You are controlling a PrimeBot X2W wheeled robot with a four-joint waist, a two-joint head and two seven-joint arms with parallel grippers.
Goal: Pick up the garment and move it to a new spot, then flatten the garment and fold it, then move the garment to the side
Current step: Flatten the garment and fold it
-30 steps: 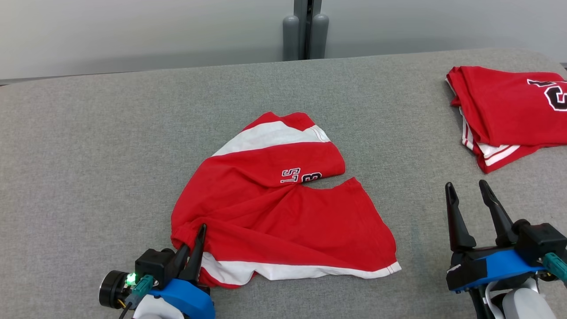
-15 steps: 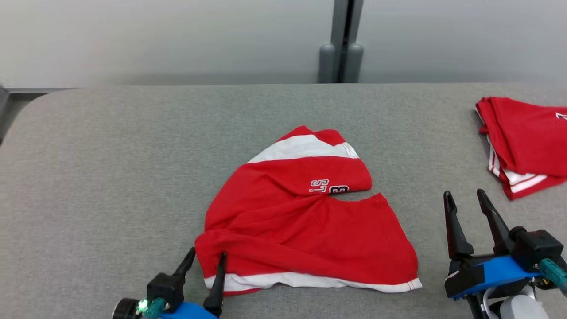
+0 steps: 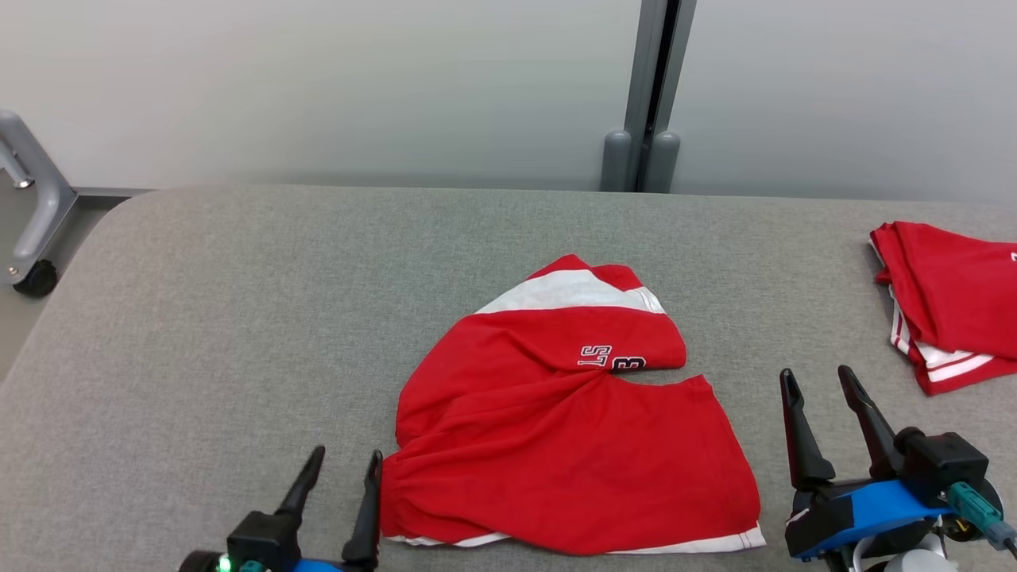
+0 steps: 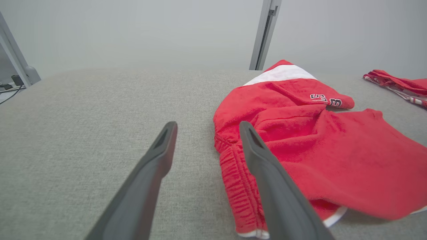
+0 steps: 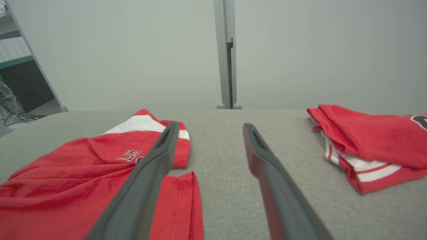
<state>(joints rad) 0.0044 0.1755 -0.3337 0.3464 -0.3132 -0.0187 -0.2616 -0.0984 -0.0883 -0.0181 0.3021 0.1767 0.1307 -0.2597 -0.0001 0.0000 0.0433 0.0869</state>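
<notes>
Over the last second the left gripper (image 3: pixel 346 457) has let go of the gathered waistband (image 3: pixel 388 500) it was pinching and lifted away to the left. The head camera has swung too, so the scene's shift is not the cloth travelling. In the head view the red shorts (image 3: pixel 556 445) lie rumpled at the middle of the tabletop (image 3: pixel 199 318), close to its near edge, with the two legs splayed apart. The left gripper stands just beside the waistband, spread and empty. The right gripper (image 3: pixel 816 375) is spread just as wide near the near right corner, clear of the hem. A folded red garment (image 3: pixel 945 294) sits by the right edge. In the left wrist view the fingers (image 4: pixel 267 173) frame bare tabletop; whether one brushes the elastic, I cannot tell. The shorts look light, limp and quick to wrinkle, so the thick waistband corners or stitched hems should give the surest bite. In the right wrist view the parted fingers hold nothing, with the shorts on one side and the folded garment on the other.
</notes>
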